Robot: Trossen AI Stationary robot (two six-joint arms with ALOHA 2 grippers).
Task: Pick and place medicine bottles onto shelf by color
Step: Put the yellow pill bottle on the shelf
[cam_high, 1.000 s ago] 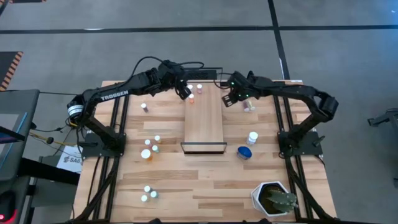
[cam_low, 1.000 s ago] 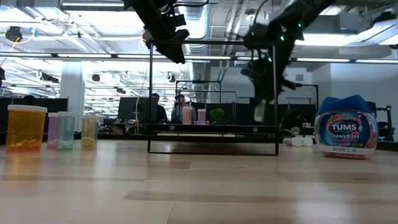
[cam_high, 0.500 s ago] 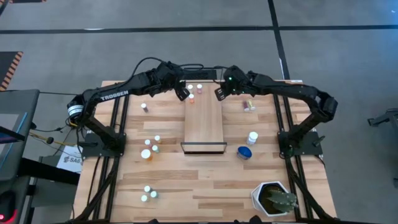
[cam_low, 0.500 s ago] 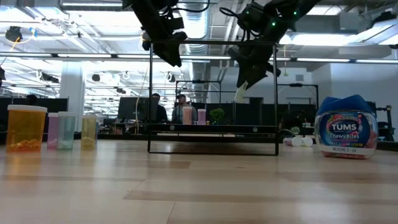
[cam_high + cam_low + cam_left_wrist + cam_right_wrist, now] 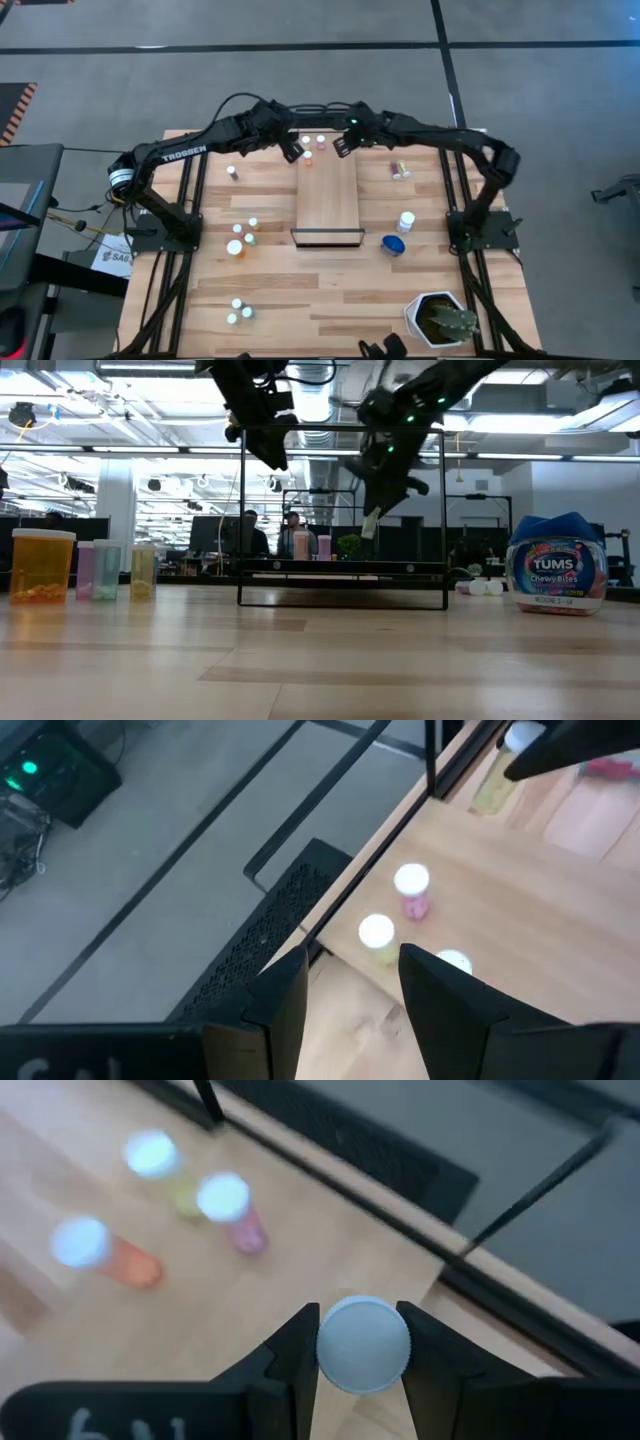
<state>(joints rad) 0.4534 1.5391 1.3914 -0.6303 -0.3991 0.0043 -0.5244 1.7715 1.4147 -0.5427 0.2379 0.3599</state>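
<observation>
Far end of the shelf (image 5: 328, 195) is where colours get grouped — three bottles (image 5: 150, 1158) stood there. R gripper (image 5: 362, 1350) is clamped on a white-capped bottle (image 5: 363, 1345), carried over to join; L gripper (image 5: 350, 985) is parted, empty.

The shelf (image 5: 328, 195) is pale matt wood (dark metal-looking rim), like the plank tabletop (image 5: 300, 290).

Even overhead light falls on the pale plank tabletop (image 5: 330, 290), shadows faint — from table height, bright ceiling strip lights (image 5: 90, 410) glare and both dark arms read as silhouettes. Three small white-capped bottles (image 5: 150, 1200) blur softly in the right wrist view.
</observation>
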